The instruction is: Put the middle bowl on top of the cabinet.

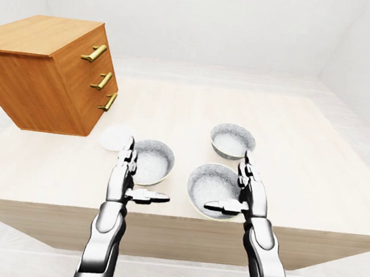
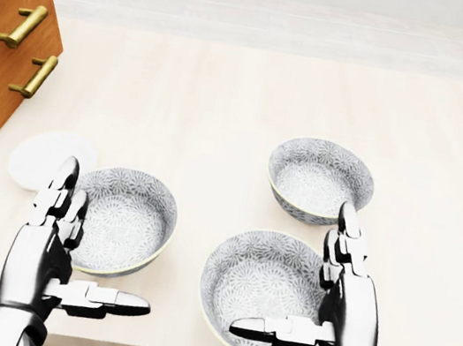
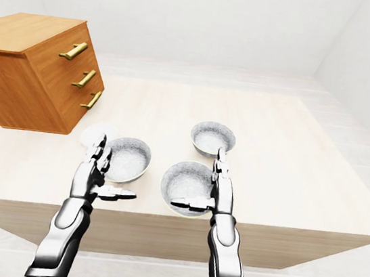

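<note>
Three patterned grey bowls sit on the pale wooden table. Going by the head view, one bowl lies left, one upper right, and the middle bowl is nearest the bottom edge. At upper left stands the wooden cabinet with three brass handles. My left hand is open, fingers up, over the left bowl's left rim. My right hand is open at the middle bowl's right rim, thumb over its near rim. Neither hand holds anything.
A small white disc lies on the table between the cabinet and the left bowl. The table's near edge runs just under my wrists. White floor and walls surround the table.
</note>
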